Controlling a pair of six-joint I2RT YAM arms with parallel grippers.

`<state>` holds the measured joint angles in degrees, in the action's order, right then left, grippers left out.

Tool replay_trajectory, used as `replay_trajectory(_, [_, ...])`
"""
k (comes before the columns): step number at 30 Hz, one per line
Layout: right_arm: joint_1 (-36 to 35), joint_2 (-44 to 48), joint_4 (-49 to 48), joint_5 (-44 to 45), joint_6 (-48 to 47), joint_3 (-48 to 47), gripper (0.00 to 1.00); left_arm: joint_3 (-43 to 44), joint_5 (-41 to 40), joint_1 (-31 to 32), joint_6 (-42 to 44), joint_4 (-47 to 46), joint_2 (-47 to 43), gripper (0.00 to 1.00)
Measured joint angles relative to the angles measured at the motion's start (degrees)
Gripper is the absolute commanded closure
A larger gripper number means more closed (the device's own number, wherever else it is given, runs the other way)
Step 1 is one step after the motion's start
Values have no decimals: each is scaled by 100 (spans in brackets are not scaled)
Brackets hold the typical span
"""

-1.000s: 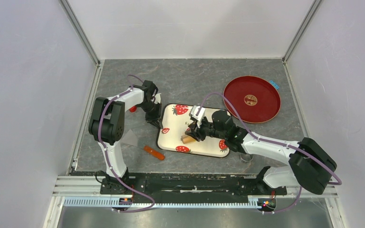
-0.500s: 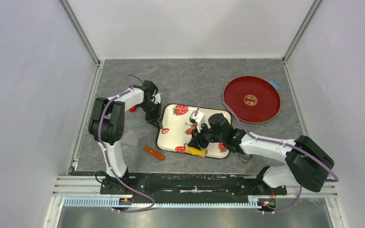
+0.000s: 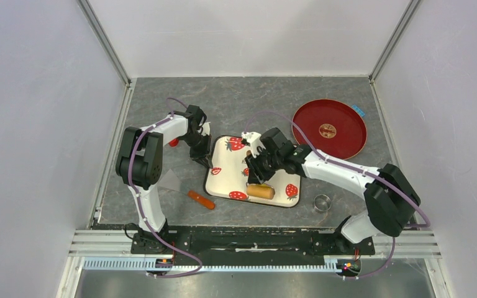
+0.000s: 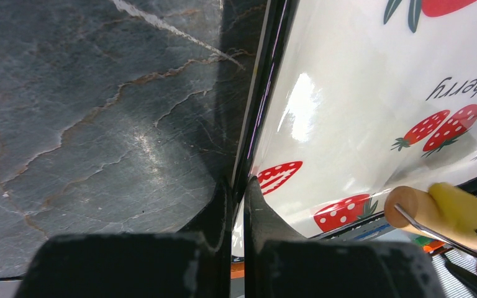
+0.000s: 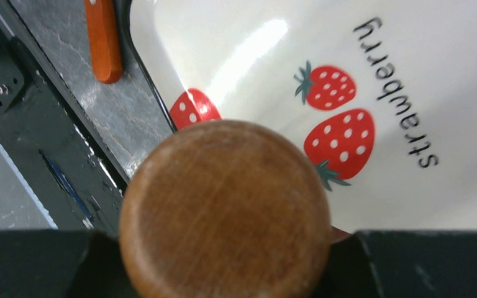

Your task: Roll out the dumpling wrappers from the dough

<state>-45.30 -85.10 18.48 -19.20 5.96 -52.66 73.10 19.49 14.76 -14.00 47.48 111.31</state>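
Left wrist, one roller (image 4: 413, 208), one dough lump (image 4: 463, 208)

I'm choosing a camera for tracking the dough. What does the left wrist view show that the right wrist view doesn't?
Only the left wrist view shows the yellow dough on the wooden roller, and the left fingers pinching the strawberry tray by its rim. Only the right wrist view shows the orange tool beside the tray and the roller's round end face, gripped between the right fingers. Both show the tray, its lettering, the roller and the marbled table.
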Motion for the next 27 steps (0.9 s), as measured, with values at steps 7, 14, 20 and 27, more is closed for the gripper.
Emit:
replay_trajectory(7, [280,-175,-72,-136,98,-638,100,0,0,0,0,0,-2,98])
replay_trajectory(14, [391,-216,-389,-22,192,-809,100,0,0,0,0,0,-4,98])
replay_trajectory(20, [433,-208,-957,251,363,-719,100,-48,-188,-13,2,-164,-122,80])
replay_trajectory(27, [533,-195,-1880,577,664,-179,100,-190,-680,-50,-15,-557,-350,58])
